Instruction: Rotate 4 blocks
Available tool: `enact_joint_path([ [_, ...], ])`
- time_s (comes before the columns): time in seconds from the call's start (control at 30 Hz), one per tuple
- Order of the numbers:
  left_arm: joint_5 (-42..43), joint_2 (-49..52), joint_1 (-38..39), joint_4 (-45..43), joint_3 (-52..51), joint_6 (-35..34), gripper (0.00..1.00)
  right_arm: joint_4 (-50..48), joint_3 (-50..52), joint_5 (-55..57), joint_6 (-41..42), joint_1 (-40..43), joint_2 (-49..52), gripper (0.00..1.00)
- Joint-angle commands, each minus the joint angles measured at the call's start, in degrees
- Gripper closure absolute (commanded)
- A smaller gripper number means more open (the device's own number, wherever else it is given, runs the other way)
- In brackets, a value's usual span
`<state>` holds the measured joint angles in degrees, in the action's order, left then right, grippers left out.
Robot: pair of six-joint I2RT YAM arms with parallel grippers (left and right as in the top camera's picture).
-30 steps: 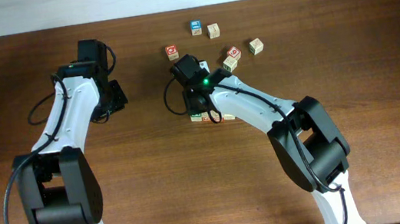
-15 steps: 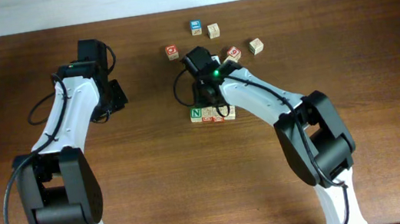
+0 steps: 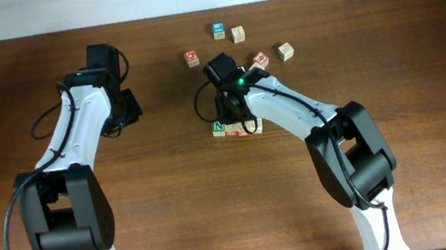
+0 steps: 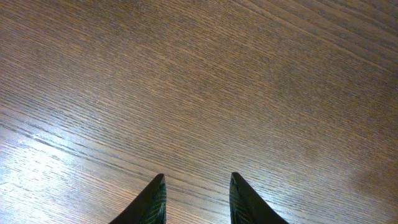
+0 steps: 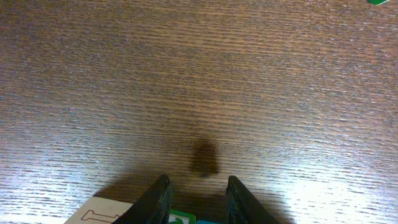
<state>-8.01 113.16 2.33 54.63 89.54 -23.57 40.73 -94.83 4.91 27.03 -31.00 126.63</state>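
left claw [image 4: 196, 176] hangs over bare desk [image 4: 199, 74], fingers apart, nothing between them. moving right, the blocks [image 3: 236, 129] sit in a touching row at mid desk, under my right claw [image 5: 197, 178]. its fingers show a gap, but i can't tell whether they pinch a block. the risk as i judge it: the row is tight, so turning one block could drag or scatter its neighbours. readable: a green "n" on the n block [image 3: 219, 127] at the row's left end, and a red "o" on the far cube [image 3: 192, 57].
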Motion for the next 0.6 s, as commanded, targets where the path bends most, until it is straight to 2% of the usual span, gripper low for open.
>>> enact_joint_path([
  [0.0,-0.9,0.3,-0.1,-0.1,0.5,0.7,0.69,0.6,-0.3,-0.4,1.0,-0.2,0.6,0.7],
  [0.17,-0.9,0.3,-0.1,-0.1,0.5,0.7,0.69,0.0,-0.3,-0.5,0.9,-0.1,0.6,0.68],
  [0.23,-0.8,0.3,-0.1,-0.2,0.5,0.7,0.69,0.5,-2.7,0.7,0.9,1.0,0.0,0.51],
  [0.3,0.3,0.3,0.0,-0.4,0.5,0.7,0.79,11.7,-13.1,-0.8,0.9,6.0,-2.2,0.49],
  [0.37,6.5,0.3,0.7,0.4,0.5,0.8,0.81,23.2,-20.2,-6.5,-0.9,11.2,-2.7,0.52],
  [0.47,10.3,0.3,3.4,0.6,-0.6,1.0,0.85,32.3,-18.9,-18.2,-7.8,17.8,-2.6,0.59],
  [0.57,12.2,0.4,6.2,0.1,-2.6,1.1,0.9,32.9,-12.2,-21.3,-11.0,19.0,-2.6,0.78],
])
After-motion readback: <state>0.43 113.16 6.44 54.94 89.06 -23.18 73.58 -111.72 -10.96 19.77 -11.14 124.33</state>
